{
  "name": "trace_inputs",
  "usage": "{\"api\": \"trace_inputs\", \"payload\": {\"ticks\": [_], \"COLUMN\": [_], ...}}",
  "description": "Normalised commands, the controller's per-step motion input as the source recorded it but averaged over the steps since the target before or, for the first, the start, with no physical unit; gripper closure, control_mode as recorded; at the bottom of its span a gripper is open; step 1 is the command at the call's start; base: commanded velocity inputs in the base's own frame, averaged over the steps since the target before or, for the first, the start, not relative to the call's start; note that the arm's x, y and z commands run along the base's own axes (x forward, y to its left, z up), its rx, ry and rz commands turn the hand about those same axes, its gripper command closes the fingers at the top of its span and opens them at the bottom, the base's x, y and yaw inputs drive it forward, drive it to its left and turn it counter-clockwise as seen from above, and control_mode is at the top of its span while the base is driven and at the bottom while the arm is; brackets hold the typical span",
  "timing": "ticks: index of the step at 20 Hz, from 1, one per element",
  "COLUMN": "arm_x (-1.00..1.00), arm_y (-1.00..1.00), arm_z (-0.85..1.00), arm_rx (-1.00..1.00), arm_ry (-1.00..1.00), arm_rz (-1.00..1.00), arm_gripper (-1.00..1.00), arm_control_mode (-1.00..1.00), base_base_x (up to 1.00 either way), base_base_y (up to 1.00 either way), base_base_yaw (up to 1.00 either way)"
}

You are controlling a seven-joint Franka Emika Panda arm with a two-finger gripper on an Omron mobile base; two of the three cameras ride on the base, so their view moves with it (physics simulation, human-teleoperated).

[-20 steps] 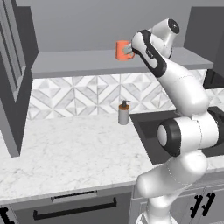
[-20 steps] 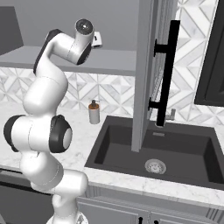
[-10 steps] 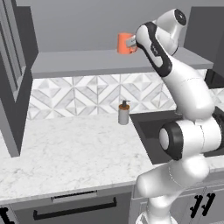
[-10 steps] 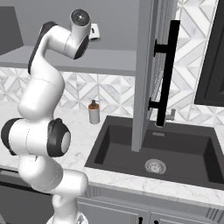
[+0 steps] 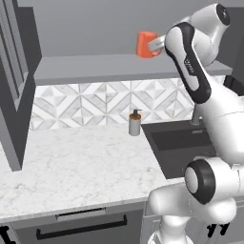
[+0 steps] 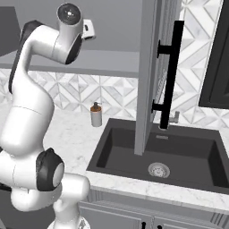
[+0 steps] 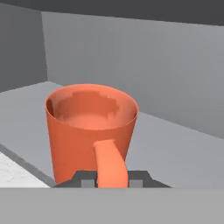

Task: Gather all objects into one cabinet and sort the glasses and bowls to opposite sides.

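Holding the orange mug by its side handle, the hand is clenched on it: in the hand view the handle runs down between the two dark fingertips, mug upright, open mouth up, nothing visible inside. Landmark is the cabinet shelf, the grey floor of the open wall cabinet: mug sits just above or on it, toward its right part in the left base view; contact with the shelf surface cannot be told from these pictures. Cabinet back wall is behind the mug, a side wall off to the left in the hand view. Below the shelf: patterned backsplash, then the marble worktop. Soap dispenser stands upright on the worktop below the shelf, against the backsplash, just beside the left edge of the black sink. Cabinet door with the long black bar handle is swung open, hanging out in front of the sink in the right base view, to the right of the shelf. Arm reaches up from the base to shelf height, wrist level with the mug. Base cabinet drawer with a black pull is under the worktop edge.
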Motion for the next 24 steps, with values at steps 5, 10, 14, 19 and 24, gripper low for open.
{"api": "trace_inputs", "payload": {"ticks": [5, 10, 14, 19, 24], "arm_x": [-0.87, -0.02, 0.0, 0.0, 0.0], "arm_y": [0.0, 0.0, 0.0, 0.0, 0.0], "arm_z": [-0.03, 0.0, 0.0, 0.0, 0.0], "arm_rx": [0.0, 0.0, 0.0, 0.0, 0.0], "arm_ry": [-0.32, -0.02, 0.07, 0.23, 0.0], "arm_rz": [-0.01, 0.0, 0.0, 0.0, 0.0], "arm_gripper": [1.0, 1.0, 1.0, 1.0, 1.0], "arm_control_mode": [-1.0, -1.0, -1.0, -1.0, -1.0], "base_base_x": [0.0, 0.0, 0.0, 0.0, 0.0], "base_base_y": [0.0, 0.0, 0.0, 0.0, 0.0], "base_base_yaw": [0.0, 0.0, 0.0, 0.0, 0.0]}}
